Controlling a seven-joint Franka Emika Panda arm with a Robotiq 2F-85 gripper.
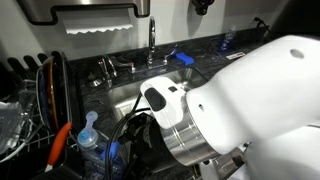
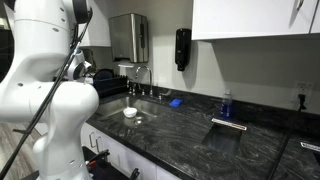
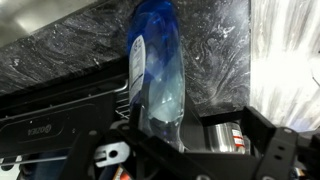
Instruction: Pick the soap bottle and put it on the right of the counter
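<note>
The soap bottle (image 3: 160, 60), clear with blue liquid, stands between the fingers of my gripper (image 3: 195, 125) in the wrist view, close against the left finger, with a gap to the right finger. The gripper is open. In an exterior view the bottle (image 1: 88, 135) shows its pale nozzle cap at the near left end of the dark marbled counter (image 1: 215, 50), next to the dish rack. My gripper shows there. The counter also shows in the wrist view (image 3: 80, 50) and in an exterior view (image 2: 200, 130), where the arm hides the bottle.
A dish rack (image 1: 30, 100) with plates stands beside the bottle. The steel sink (image 1: 130, 95) holds a white bowl (image 2: 130, 112). A blue sponge (image 2: 176, 102) and a small dark-blue bottle (image 2: 226, 104) sit near the back wall. A silver cylinder (image 3: 225, 132) lies by the jaws.
</note>
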